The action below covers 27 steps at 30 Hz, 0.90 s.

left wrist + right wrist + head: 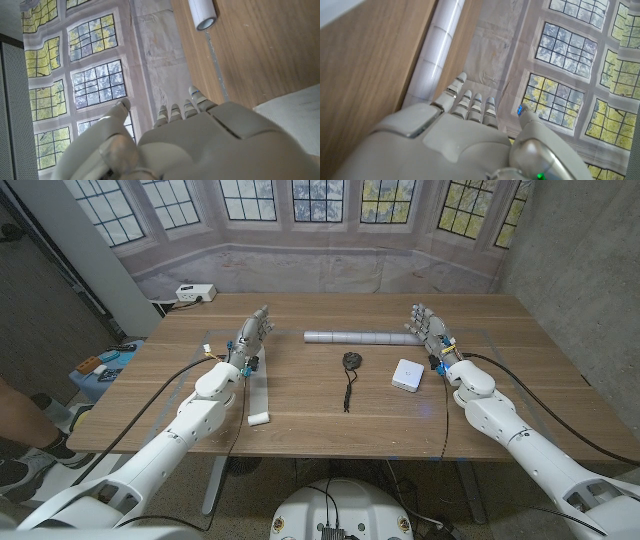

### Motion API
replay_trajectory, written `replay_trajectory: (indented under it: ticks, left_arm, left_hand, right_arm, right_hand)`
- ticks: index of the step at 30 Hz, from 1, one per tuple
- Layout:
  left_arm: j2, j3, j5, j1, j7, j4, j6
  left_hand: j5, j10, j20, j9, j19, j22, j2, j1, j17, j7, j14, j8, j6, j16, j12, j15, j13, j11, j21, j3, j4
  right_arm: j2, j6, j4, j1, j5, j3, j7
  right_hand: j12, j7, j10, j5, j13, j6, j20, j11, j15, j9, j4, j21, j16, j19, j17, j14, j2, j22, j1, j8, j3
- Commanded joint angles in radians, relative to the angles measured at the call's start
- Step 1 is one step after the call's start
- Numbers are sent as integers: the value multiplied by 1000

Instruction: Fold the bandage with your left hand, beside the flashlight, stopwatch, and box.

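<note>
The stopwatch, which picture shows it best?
The head view: the black stopwatch lies whole on the table, its cord trailing toward the near edge. Neither wrist view gives a look at it; they face the flashlight and windows.

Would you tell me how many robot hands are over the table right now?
2. The left hand is at the bandage's far end; the right hand is by the flashlight's right end.

Head view high above the near edge, looking down across the wooden table toward the window backdrop, both wrist views close behind their own hands, facing that backdrop, sharing the flashlight.
</note>
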Motion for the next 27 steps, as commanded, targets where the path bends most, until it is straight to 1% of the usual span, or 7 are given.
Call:
replay_trajectory:
  ticks: [1, 8, 17, 22, 27]
  left_arm:
    - [16, 2, 23, 24, 31, -51, 10]
    - [46, -1, 34, 49, 46, -107, 31]
    - [95, -14, 44, 86, 59, -177, 58]
    - [123, -20, 60, 96, 65, -200, 68]
    - [153, -29, 74, 99, 64, -215, 80]
  left_hand:
    - [7, -5, -2, 3, 11, 3, 0, 18, 3, 5, -4, 8, 2, 5, 7, 4, 4, 3, 1, 7, -5]
    - [8, 0, 0, 3, 11, 3, -3, 23, 2, 5, -3, 9, 9, 4, 8, 5, 4, 3, -4, 8, -16]
    - [10, 11, 1, 3, 16, 3, -7, 37, 2, 6, -1, 16, 41, 2, 9, 5, 4, 3, -15, 12, -40]
    - [11, 16, 2, 3, 19, 3, -8, 43, 2, 7, 0, 19, 54, 2, 10, 5, 4, 0, -19, 13, -49]
    - [11, 22, 4, 3, 21, 3, -8, 48, 2, 6, 4, 19, 61, 3, 12, 4, 4, -2, -22, 14, -57]
  right_arm:
    - [-14, 10, -46, -43, -11, 4, -27]
    - [-23, 15, -79, -71, -12, 11, -41]
    - [-25, 24, -105, -101, -14, 13, -55]
    - [-25, 26, -108, -104, -20, 11, -58]
    - [-17, 31, -98, -91, -30, 4, -56]
  right_hand:
    - [7, 1, 11, 5, 2, 11, -38, 1, -12, 4, 0, 5, 6, 8, 4, 7, 0, 4, 11, 7, 6]
    - [6, 0, 14, 5, 2, 14, -38, 3, -11, 4, -2, 6, 7, 9, 4, 10, 1, 4, 12, 8, 6]
    - [4, 1, 14, 5, 3, 18, -39, 1, -12, 4, -6, 6, 7, 10, 4, 11, 2, 4, 15, 9, 6]
    - [3, 1, 14, 5, 3, 19, -38, 2, -12, 4, -8, 6, 7, 11, 3, 12, 2, 4, 17, 10, 7]
    - [3, 2, 15, 4, 3, 21, -38, 2, -12, 4, -11, 7, 7, 11, 3, 12, 2, 4, 20, 10, 7]
